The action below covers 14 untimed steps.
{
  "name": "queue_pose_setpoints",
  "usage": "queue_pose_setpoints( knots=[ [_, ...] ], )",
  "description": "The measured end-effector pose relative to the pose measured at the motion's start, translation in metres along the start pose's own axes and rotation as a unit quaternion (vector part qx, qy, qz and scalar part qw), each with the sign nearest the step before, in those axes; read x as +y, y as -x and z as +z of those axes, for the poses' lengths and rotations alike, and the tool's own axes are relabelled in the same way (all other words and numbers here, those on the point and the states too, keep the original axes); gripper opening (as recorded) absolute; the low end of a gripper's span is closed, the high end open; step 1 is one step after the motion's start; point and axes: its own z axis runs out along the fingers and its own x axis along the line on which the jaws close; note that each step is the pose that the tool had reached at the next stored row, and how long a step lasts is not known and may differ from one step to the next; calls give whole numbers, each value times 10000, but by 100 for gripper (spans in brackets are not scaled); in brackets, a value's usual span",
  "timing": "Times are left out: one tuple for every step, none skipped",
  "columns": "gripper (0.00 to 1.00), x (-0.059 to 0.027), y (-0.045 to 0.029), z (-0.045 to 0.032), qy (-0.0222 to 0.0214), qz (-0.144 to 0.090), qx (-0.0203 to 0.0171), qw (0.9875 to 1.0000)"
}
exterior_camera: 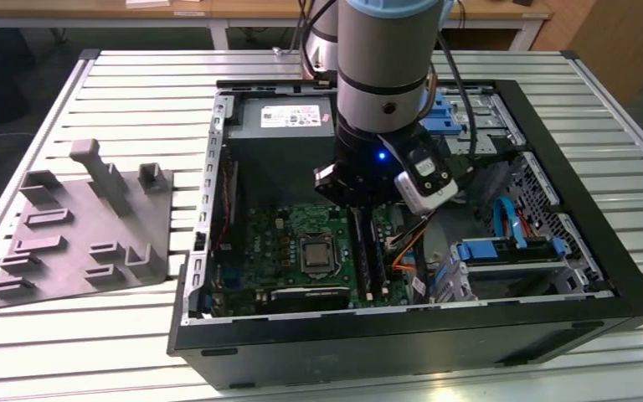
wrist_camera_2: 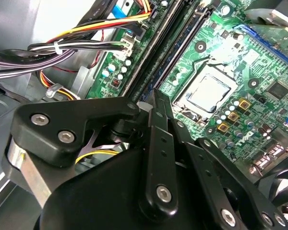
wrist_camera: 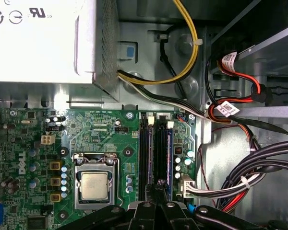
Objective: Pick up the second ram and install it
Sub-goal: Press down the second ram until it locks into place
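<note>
On the exterior view's left, the grey holder tray (exterior_camera: 81, 226) is seen on the slatted worktop (exterior_camera: 131, 84), its posts bare. Further right, the open case (exterior_camera: 568, 285) holds the motherboard (exterior_camera: 282, 243), with the processor (wrist_camera: 94, 185) beside the memory slots (wrist_camera: 156, 153). The claw (wrist_camera: 156, 189) is lowered over those slots; whether it is clenched cannot be told. The second ram (wrist_camera: 167, 155) appears seated in the slot beneath. Pressure is judged best applied squarely, straight down, until the end latches close.

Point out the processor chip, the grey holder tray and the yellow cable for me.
processor chip (wrist_camera: 94, 186), first wrist view, centre of its silver lid.
grey holder tray (exterior_camera: 70, 243), exterior view, flat base.
yellow cable (wrist_camera: 191, 52), first wrist view, middle of its curve.
</note>
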Motion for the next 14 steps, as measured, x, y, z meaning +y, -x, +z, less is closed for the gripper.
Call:
queue_pose_setpoints(
  knots=[
    [10,2,0,3,0,0,0,10000],
    [10,5,-1,7,-1,0,0,10000],
    [10,8,-1,16,-1,0,0,10000],
    [10,13,-2,28,0,0,0,10000],
    [10,20,-3,41,0,0,0,10000],
    [10,26,-3,53,0,0,0,10000],
    [10,33,-4,63,-1,0,0,10000],
    [10,37,-4,73,0,0,0,10000],
    [10,41,-5,82,0,0,0,10000],
    [10,44,-6,90,0,0,0,10000],
    [10,50,-6,95,-1,0,0,10000],
    [10,57,-7,101,-2,0,1,10000],
    [10,69,-8,108,-1,0,0,10000],
    [10,83,-8,116,0,0,0,10000]
  ],
)
